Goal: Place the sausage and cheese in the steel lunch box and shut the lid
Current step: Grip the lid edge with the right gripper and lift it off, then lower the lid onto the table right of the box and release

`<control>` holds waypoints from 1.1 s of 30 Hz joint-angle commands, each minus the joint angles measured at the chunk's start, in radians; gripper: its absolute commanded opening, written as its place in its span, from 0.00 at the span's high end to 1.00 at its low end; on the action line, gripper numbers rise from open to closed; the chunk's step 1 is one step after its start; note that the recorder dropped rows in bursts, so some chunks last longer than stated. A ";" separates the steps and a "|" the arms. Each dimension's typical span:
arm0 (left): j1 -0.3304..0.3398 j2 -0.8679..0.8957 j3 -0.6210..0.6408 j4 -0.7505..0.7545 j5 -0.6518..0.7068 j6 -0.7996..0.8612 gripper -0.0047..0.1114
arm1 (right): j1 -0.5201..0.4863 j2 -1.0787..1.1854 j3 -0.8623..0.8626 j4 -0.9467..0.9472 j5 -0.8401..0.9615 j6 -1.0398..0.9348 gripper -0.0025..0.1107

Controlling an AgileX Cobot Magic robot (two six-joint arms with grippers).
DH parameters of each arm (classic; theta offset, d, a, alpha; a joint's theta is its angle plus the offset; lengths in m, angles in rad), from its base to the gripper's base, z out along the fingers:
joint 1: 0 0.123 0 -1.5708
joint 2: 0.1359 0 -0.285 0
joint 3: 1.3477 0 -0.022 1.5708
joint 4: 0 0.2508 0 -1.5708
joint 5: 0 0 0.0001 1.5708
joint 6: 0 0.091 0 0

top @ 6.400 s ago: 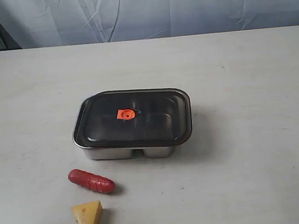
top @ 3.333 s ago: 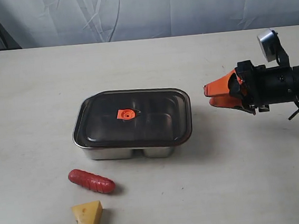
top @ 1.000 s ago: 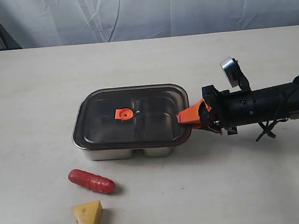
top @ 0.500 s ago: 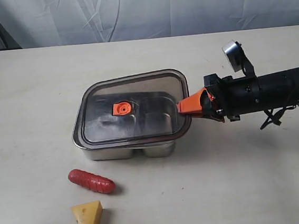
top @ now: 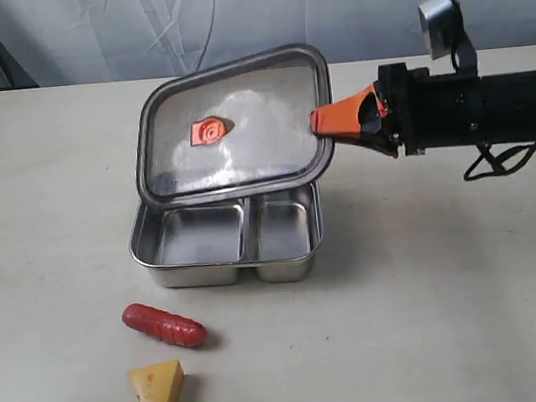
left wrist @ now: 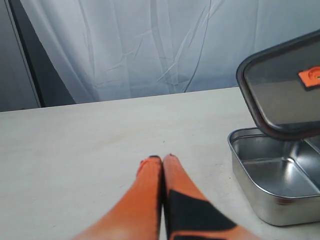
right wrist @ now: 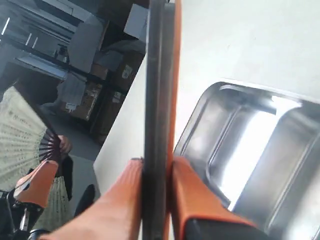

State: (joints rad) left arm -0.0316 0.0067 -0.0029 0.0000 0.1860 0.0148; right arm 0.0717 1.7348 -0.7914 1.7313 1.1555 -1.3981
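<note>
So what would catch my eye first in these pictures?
The right gripper pinches the dark lid by its edge, holding it tilted in the air above the open, empty steel lunch box. Nearer the camera, outside the box, lie the red sausage and the yellow cheese wedge.

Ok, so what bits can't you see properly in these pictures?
Exterior view: the raised lid hides the back wall of the steel lunch box.
Left wrist view: the right edge cuts off both; the sausage and cheese are out of frame.
Right wrist view: the lid sits edge-on in the right tool, so its face is hidden.
</note>
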 commanded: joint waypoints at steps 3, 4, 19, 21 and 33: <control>-0.007 -0.007 0.003 0.000 -0.005 0.001 0.96 | -0.001 -0.204 -0.105 0.004 -0.331 -0.024 0.99; -0.007 -0.007 0.003 0.000 -0.005 0.001 0.96 | -0.001 -0.237 -0.119 -0.046 -0.384 -0.023 0.99; -0.007 -0.007 0.003 0.000 -0.005 0.001 0.96 | -0.001 -0.554 -0.140 -1.232 -0.583 0.159 0.99; -0.007 -0.007 0.003 0.000 -0.005 0.001 0.96 | 0.001 -0.554 -0.137 -1.323 -0.515 0.160 0.99; -0.007 -0.007 0.003 0.000 -0.005 0.001 0.96 | 0.144 -0.550 0.055 -1.539 -0.545 0.170 0.99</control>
State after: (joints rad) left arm -0.0316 0.0067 -0.0029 0.0000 0.1860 0.0148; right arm 0.1738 1.1878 -0.7829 0.2452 0.6446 -1.2386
